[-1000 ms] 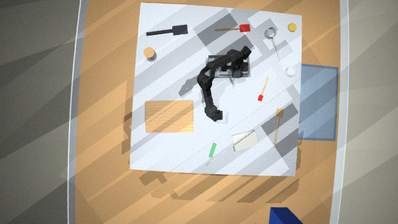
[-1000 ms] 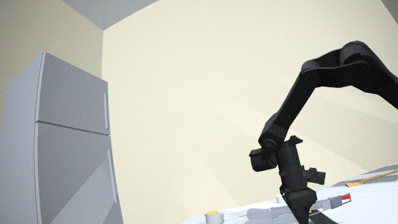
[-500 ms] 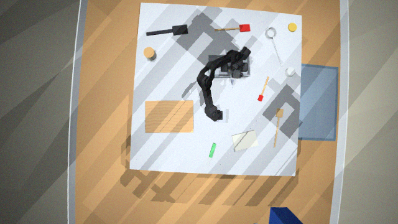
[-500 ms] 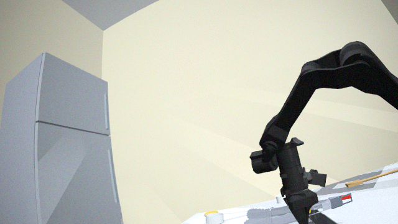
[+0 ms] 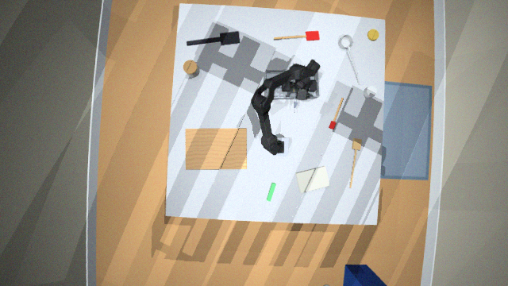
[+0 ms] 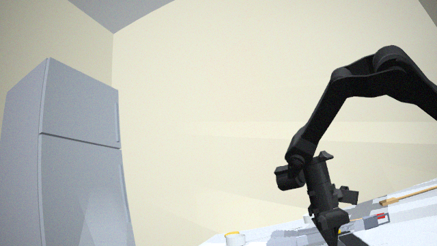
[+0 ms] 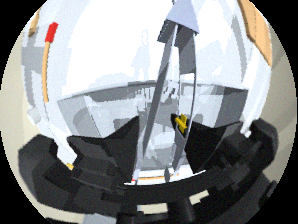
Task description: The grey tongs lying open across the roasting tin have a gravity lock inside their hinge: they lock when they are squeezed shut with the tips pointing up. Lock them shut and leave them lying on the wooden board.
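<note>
Board (image 5: 210, 152) (image 7: 259, 35), roasting tin's eight o'clock in the top view, awaits the tongs; tin (image 5: 267, 92) (image 7: 230, 107) supports tongs (image 5: 295, 105) (image 7: 162, 85), hinge at six; gripper (image 5: 302, 84) (image 6: 333, 239) (image 7: 154, 117) half-narrowed astride their arms, presumably for squeezing, grip uncertain

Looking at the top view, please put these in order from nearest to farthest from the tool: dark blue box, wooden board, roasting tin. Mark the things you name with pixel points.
1. Roasting tin (image 5: 318, 94) (image 7: 75, 115), beneath the tool.
2. Wooden board (image 5: 206, 148) (image 7: 257, 32), lower left.
3. Dark blue box (image 5: 355, 276), bottom edge, off the table.
</note>
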Available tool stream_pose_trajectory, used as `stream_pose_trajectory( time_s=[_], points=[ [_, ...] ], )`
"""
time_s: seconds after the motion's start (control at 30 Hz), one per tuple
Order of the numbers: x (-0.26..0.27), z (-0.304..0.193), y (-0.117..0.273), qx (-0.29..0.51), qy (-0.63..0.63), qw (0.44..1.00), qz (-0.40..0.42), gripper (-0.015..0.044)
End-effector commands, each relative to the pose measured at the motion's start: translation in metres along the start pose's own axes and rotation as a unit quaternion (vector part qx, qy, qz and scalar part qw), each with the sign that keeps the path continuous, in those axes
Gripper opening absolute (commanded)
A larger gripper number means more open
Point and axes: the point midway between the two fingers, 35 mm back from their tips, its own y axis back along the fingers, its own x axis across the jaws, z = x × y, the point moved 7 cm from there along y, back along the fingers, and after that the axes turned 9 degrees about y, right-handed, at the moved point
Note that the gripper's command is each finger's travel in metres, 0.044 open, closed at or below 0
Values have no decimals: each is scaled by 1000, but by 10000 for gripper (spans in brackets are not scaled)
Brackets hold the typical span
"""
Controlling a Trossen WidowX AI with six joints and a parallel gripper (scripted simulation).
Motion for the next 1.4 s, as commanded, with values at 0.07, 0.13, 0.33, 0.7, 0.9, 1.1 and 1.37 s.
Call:
stream_pose_trajectory(
  time_s=[0.07, 0.13, 0.33, 0.7, 0.9, 1.1, 1.37],
  points=[
    [0, -1, 0, 1, 1, 1000, -1, 188],
    [0, -1, 0, 1, 1, 1000, -1, 175],
    [0, -1, 0, 1, 1, 1000, -1, 135],
    [0, -1, 0, 1, 1, 1000, -1, 61],
    [0, -1, 0, 1, 1, 1000, -1, 21],
    [0, -1, 2, 1, 1, 1000, -1, -136],
    [5, -5, 81, 0, -3, 1000, 0, -150]
  ],
)
